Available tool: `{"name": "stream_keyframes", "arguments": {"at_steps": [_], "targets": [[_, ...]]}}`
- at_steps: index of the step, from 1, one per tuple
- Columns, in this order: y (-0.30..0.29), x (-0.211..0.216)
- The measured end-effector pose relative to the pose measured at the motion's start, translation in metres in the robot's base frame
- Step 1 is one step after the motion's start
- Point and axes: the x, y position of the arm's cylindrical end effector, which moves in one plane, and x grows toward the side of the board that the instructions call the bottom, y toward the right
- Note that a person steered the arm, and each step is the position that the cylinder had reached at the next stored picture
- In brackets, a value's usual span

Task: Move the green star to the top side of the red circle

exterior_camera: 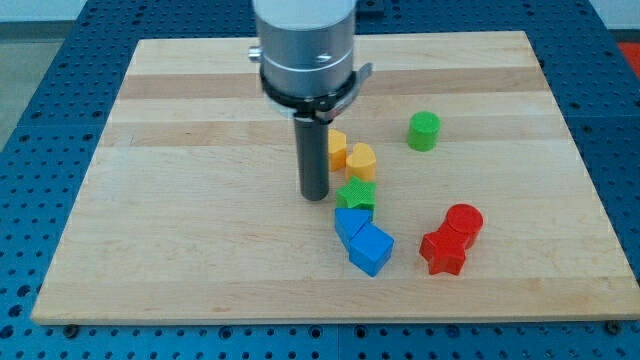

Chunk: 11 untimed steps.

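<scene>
Green star (356, 194) sits frame center, my tip (315, 196) just left of it, no gripper, nothing held. Red circle (464, 220) lower right; I'd push rightward, steering above it.

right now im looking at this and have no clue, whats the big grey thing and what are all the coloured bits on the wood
The big grey cylinder is the end of a robot arm. It has no hand. It ends in a straight dark rod, and the rod's lower end, my tip, slides on the wooden board to push blocks. Nothing is held.

There is one picture, from a camera looking down at the board at an angle.

On the board lie small blocks. The green star sits just to the view's right of my tip. Above it are two yellow blocks; below it, two blue blocks. A green cylinder stands apart at the upper right. At the lower right are the red circle and a red star, close together.
</scene>
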Motion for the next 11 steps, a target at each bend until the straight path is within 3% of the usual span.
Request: {"name": "stream_keyframes", "arguments": {"at_steps": [4, 8, 10, 11], "targets": [[0.005, 0.015], [0.124, 0.009], [0.135, 0.001], [0.19, -0.003]]}}
